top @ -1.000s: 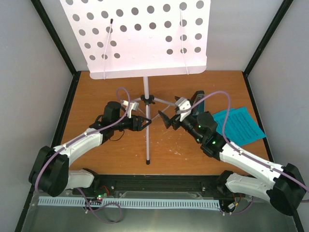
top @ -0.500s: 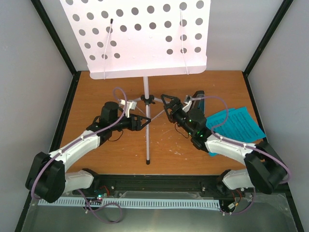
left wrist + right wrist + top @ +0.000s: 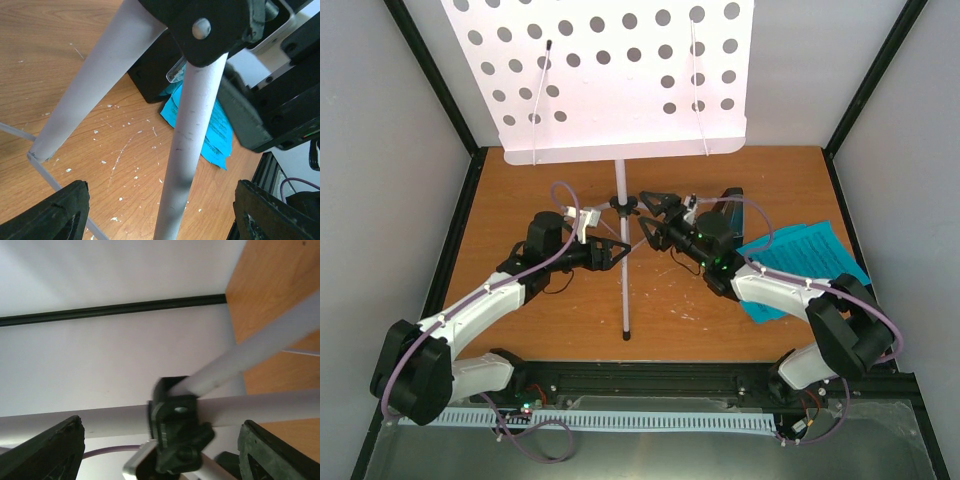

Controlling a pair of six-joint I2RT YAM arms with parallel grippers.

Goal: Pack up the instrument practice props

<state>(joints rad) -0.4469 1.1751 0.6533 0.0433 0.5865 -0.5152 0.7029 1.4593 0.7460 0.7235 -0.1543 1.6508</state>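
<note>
The white music stand stands at the back of the table, its hole-punched desk high up. Its tripod hub sits low on the pole. My left gripper is open astride the front leg, and both fingers stand off it. My right gripper is open at the hub, which lies just beyond its fingertips, untouched. The black metronome stands behind my right arm, mostly hidden. The cyan sheet-music pages lie flat at the right.
Grey walls with black corner posts close in the wooden table on three sides. The stand's thin cross braces run low between the legs. The arm bases and a cable rail line the near edge.
My right arm has swung left and back, bringing its gripper from beside the front leg up to the tripod hub. The left gripper has stayed at the front leg.
</note>
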